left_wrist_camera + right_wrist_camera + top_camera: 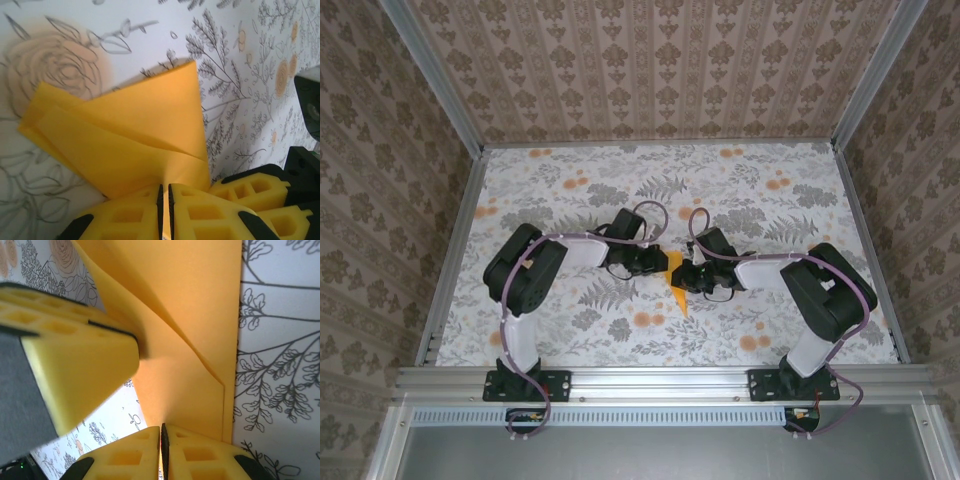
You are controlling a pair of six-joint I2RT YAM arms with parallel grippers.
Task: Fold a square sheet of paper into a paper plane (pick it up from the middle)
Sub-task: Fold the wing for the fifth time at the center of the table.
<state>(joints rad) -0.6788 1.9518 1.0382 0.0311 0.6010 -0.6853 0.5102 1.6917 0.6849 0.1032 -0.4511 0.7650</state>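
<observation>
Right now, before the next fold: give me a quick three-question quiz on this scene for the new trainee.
1. What does the left tool pinch?
2. True or false: the right tool is open.
3. The paper is: A flat and unfolded; B folded with creases; C crumpled into a ball.

Key:
1. Nothing yet.
2. False; it is shut on the paper.
3. B.
</observation>
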